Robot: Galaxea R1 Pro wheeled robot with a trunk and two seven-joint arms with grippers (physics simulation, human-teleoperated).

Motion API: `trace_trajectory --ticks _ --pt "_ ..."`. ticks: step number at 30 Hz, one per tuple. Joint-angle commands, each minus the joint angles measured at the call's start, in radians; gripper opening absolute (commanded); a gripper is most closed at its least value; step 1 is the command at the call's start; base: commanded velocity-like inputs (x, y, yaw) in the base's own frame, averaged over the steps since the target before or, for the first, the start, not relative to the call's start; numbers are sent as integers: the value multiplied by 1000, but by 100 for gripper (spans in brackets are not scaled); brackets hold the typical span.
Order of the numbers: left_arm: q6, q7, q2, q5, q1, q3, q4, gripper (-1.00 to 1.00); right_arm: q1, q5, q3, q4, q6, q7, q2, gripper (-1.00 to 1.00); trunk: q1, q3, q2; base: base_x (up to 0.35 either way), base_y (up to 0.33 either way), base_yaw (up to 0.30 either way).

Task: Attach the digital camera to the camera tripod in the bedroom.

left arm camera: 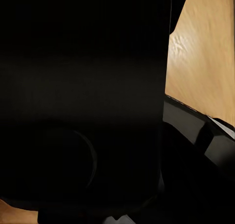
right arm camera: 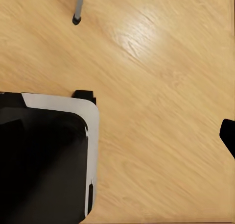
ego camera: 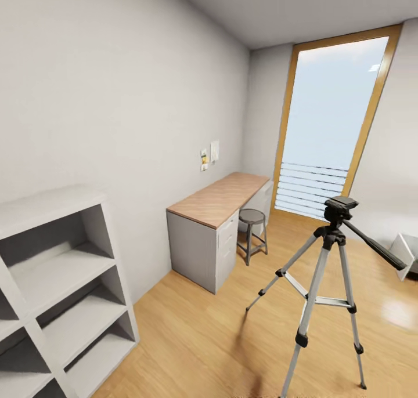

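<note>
The camera tripod stands on the wood floor at the right of the head view, silver legs spread, with its black head bare and the long pan handle pointing down to the right. One tripod foot appears in the right wrist view. A black boxy mass with a round bulge, the digital camera, sits right against the left wrist lens and hides the left gripper's fingers, which are shut on it. In the right wrist view one dark fingertip shows at the edge with nothing between the fingers.
A wood-topped grey desk stands along the left wall with a round grey stool beside it. White open shelves stand at near left. A tall wood-framed window is at the back. My own dark base is over the floor.
</note>
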Motion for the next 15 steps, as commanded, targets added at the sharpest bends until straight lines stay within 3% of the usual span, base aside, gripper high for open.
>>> trace_trajectory --ticks 1,7,15 --pt "3 -5 1 9 0 -8 0 -100 -1 8 -8 3 -5 1 -1 100 0 0 -1 0 0 -289" --pt "3 -4 0 9 0 -8 0 -100 -1 9 -8 3 -6 1 -1 100 0 0 -1 0 0 -212" --pt "3 -4 -1 9 0 -8 0 -100 -1 11 -8 3 -9 1 -2 100 0 0 -1 0 0 -37"
